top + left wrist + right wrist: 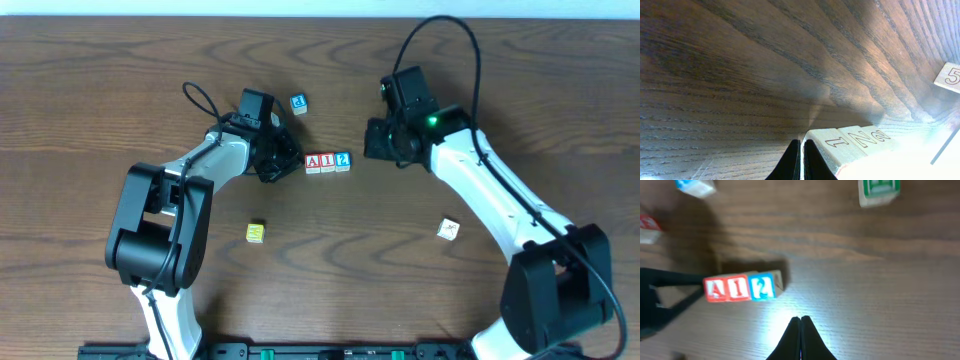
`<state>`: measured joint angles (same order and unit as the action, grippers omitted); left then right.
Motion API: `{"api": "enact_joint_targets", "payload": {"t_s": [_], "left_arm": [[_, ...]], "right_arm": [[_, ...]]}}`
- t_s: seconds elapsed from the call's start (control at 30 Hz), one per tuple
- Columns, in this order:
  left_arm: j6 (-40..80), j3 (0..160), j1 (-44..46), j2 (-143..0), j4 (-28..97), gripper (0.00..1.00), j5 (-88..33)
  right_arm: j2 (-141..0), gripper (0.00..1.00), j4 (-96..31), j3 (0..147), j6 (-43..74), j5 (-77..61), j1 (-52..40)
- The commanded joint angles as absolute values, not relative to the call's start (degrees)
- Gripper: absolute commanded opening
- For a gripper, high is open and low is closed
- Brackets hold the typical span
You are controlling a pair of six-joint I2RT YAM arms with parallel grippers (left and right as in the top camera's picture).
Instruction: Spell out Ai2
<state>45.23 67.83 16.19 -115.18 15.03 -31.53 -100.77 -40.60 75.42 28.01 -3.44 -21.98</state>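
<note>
Left pincer (pixel 801 148) is shut, fingertips pressed together with nothing between them. It sits low over the worktop (pixel 80 90), tips just beside the end of the block row. Right pincer (pixel 800 326) is also closed tight and empty, hanging near the other side of the row but apart from it.

The row sits mid-worktop between the two pincers: red A block (pixel 313 162), red I block (pixel 328 162) and blue 2 block (pixel 342 161). They stand side by side and touching, reading A-I-2 left to right in the overhead view. The right wrist view shows the same three faces lined up and legible.

Loose blocks lie elsewhere:
- A blue block (pixel 298 103) is beyond the row, near the left arm's wrist.
- A yellow-green block (pixel 255 233) is nearer the robot's base on the left side.
- A white block (pixel 449 229) is well apart on the right side, by the right arm's link.
</note>
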Motion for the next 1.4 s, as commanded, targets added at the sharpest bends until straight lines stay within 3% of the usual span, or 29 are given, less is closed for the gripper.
{"api": "enact_joint_targets", "payload": {"t_s": [0.0,0.57,1.37], "left_arm": [[45.89,67.64,16.16,-113.89,15.09,0.06,-31.51],[45.87,67.64,16.16,-113.89,15.16,0.06,-31.57],[45.41,67.64,16.16,-113.89,15.18,0.06,-31.62]], "right_arm": [[-102.13,0.02,-39.46,72.99,27.44,-3.09,-22.22],[-110.45,0.02,-28.34,71.85,28.27,-4.08,-24.03],[-114.52,0.02,-25.91,71.85,30.48,-8.05,-24.95]]}}
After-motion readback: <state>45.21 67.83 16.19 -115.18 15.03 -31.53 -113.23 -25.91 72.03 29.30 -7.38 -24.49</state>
